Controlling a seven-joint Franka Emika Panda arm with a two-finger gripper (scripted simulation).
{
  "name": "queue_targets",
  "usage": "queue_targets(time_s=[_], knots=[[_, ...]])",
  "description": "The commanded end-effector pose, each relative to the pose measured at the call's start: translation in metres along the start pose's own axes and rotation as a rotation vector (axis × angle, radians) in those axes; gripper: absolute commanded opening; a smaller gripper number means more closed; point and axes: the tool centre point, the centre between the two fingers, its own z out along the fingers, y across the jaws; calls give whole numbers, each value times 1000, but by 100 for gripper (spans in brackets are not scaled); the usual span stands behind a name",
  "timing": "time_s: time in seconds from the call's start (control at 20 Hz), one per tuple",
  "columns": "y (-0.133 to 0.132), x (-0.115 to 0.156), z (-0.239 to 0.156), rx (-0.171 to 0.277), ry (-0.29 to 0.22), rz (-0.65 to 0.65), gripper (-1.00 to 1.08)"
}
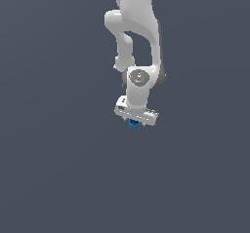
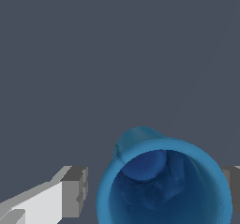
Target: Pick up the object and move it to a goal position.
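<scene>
White gripper (image 1: 134, 122) straddling blue cup (image 2: 164, 183) — grip unclear, fingers (image 2: 75, 190) just beside rim — no writing legible

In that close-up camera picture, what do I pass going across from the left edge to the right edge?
Left gripper finger with its grey pad → blue cup, its hollow top facing the camera → the other grey finger, just showing at the right edge.

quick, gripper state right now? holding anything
Gripper: around the blue cup, one finger on each side of it, with a visible gap on one side. Whether it grips the cup cannot be told.
</scene>
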Motion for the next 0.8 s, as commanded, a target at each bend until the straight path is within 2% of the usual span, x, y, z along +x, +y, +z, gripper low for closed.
queue_targets(time_s=[0.0, 0.15, 0.2, 0.75], knots=[[0, 1, 7, 1, 1, 1, 100], [-1, 1, 9, 1, 1, 1, 100], [-1, 1, 9, 1, 1, 1, -100], [-1, 1, 8, 1, 2, 0, -100]])
